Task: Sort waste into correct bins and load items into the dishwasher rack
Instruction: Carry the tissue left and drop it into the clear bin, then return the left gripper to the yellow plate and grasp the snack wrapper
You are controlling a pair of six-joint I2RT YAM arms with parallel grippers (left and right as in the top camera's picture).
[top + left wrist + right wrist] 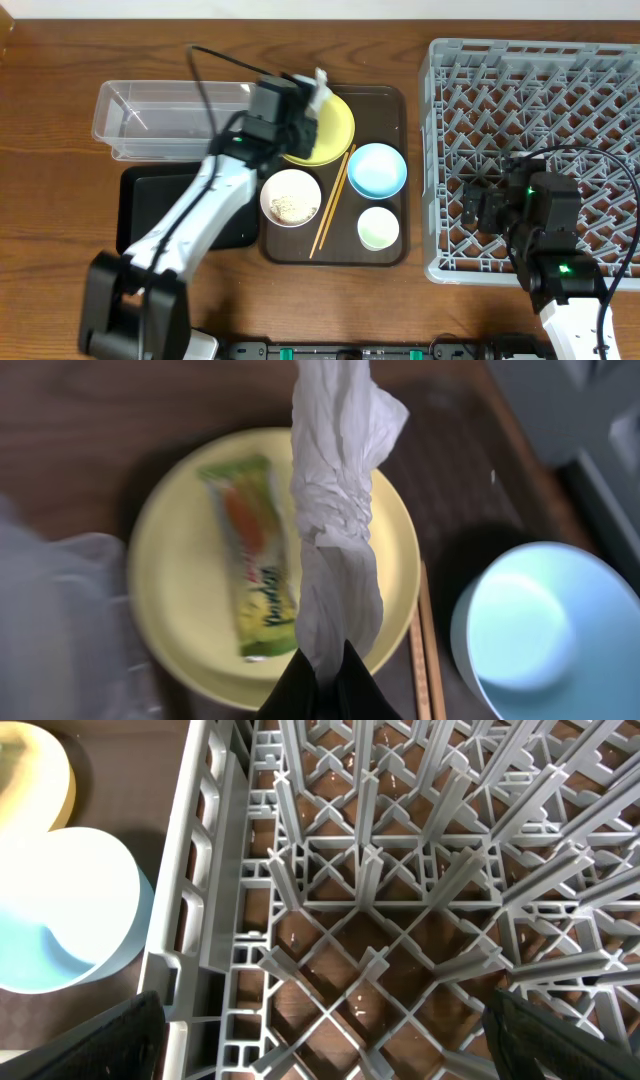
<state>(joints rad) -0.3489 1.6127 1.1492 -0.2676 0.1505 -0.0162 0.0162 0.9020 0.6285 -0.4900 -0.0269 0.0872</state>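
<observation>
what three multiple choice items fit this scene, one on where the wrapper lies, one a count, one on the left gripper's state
1. The crumpled yellow-green snack wrapper lies: A on the round yellow plate; B in the clear plastic box; C in the grey plastic rack.
2. Round dishes on the brown textured tray: A two; B four; C six.
3. The left gripper is: A open, empty; B shut on the crumpled white paper; C shut on the wrapper.
Key: 1 A, it lies flat on the plate. 2 B, plate, light blue bowl, white bowl, small pale cup. 3 B, the paper is pinched in it.
</observation>
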